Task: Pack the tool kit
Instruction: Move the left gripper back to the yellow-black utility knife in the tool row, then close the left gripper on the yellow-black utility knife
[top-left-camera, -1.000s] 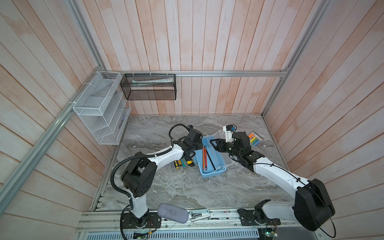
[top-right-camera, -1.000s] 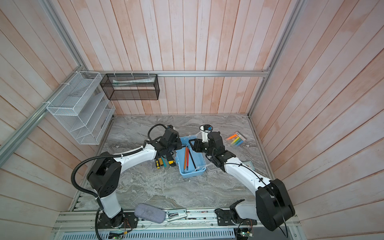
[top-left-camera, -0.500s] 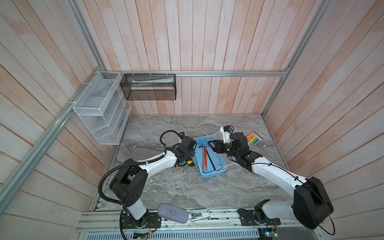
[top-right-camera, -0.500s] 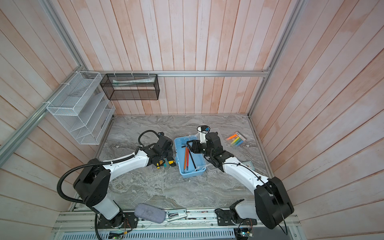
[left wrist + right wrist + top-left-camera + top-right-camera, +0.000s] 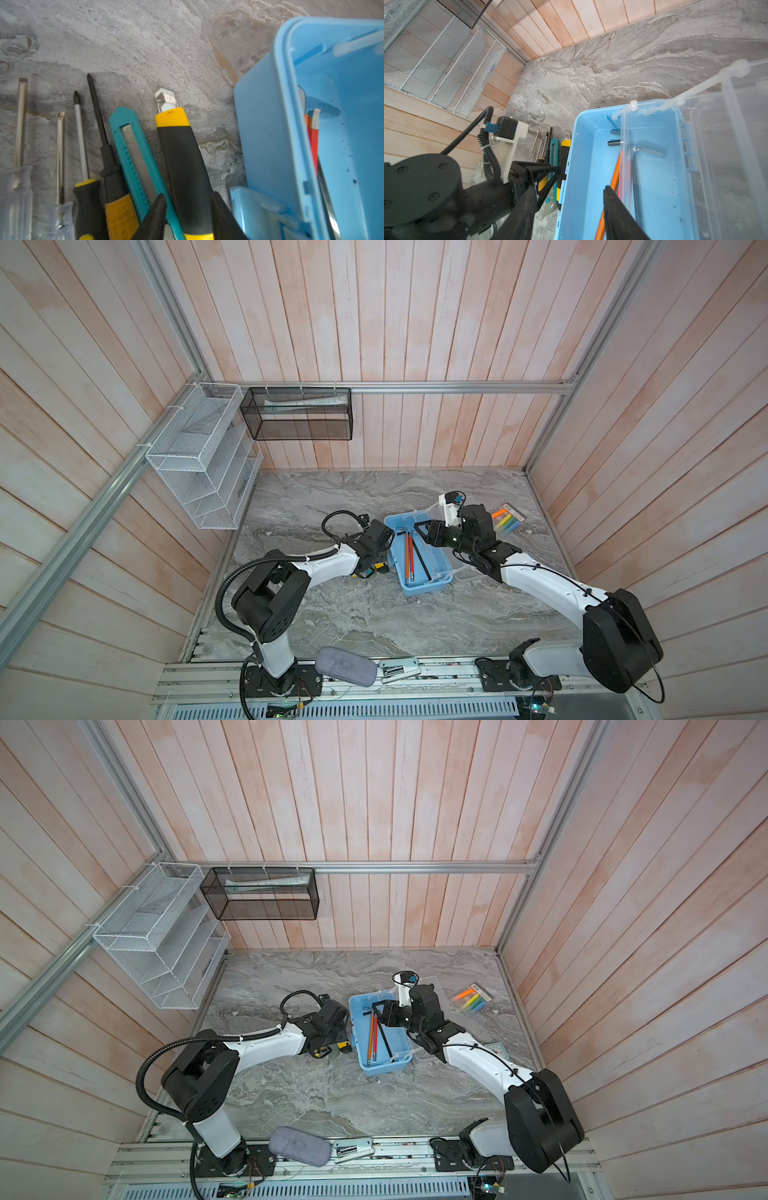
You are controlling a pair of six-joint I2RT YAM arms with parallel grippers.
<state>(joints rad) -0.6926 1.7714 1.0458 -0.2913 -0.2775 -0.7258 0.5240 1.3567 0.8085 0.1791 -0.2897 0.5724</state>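
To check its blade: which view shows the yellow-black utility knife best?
Left wrist view: the yellow-black utility knife is close, blade tip out, left pincer astride it. The right wrist view shows a narrow strip beside the blue box; in both top views the left arm hides most.

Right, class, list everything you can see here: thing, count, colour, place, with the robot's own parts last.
table: one, grey marble, under everything
tool box: one, light blue, centre
clear lid: one, transparent, swung open beside the box
hex keys: at least three, orange, red, black, inside the box
screwdrivers: four, clear or black handles, beside the box
teal knife: one, teal, beside the screwdrivers
yellow knife: one, yellow and black, between teal knife and box
markers: one pack, bright colours, table's far right
pouch: one, grey, front rail
wire rack: one, white, left wall
mesh basket: one, black, back wall
left claw: one, black, open astride the yellow knife
right claw: one, black, open above the box
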